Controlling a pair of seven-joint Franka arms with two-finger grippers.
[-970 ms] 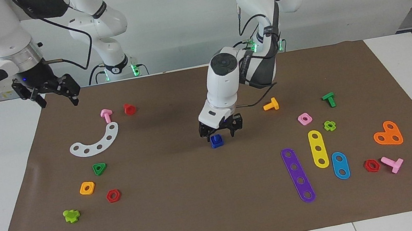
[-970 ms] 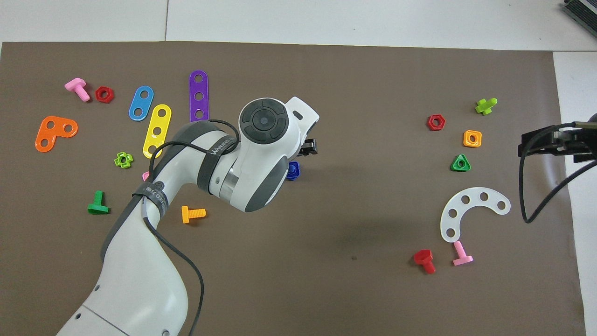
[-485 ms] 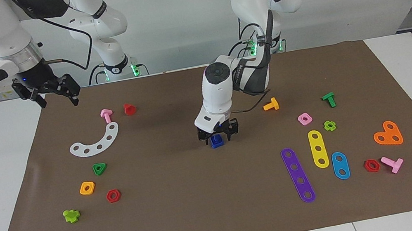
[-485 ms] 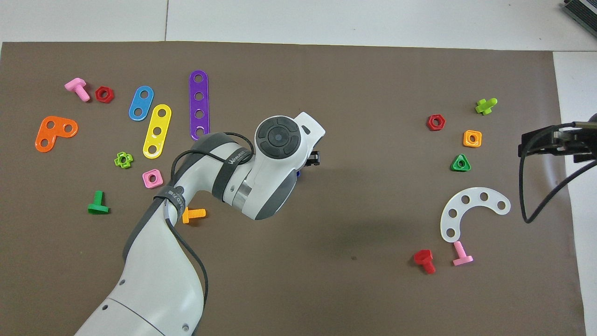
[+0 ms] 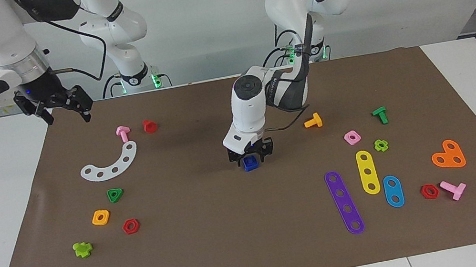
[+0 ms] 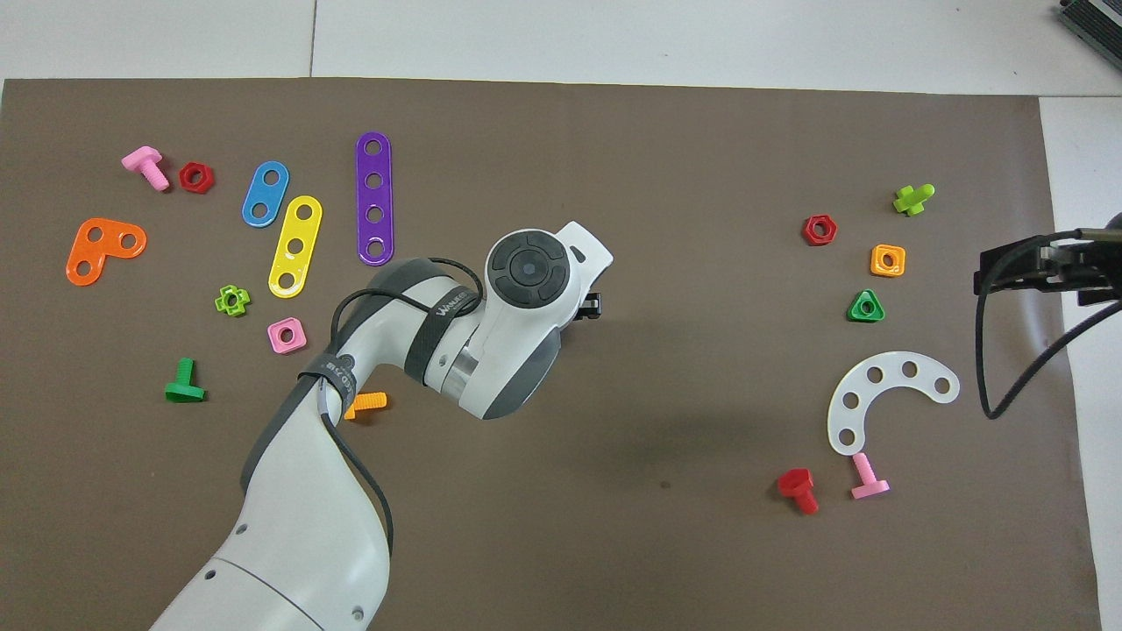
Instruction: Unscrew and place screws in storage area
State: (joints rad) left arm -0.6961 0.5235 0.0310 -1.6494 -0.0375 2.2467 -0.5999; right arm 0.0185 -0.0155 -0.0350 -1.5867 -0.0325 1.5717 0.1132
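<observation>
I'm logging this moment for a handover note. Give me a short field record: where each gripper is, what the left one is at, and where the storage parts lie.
left gripper: down over the small dark-blue plastic toy bolt at mid-mat, fingers either side of it; grip not confirmed
right gripper: open, waiting above the brown mat's edge at the right arm's end
storage area: around the white curved perforated strip, with small coloured nuts and bolts
bolt status: not yet in storage

Lying together on the brown mat [image 5: 219, 252]: purple four-hole plastic strip [image 5: 344, 202], yellow three-hole plastic strip [image 5: 367, 171], lighter blue oval two-hole plastic strip [image 5: 393, 191].
</observation>
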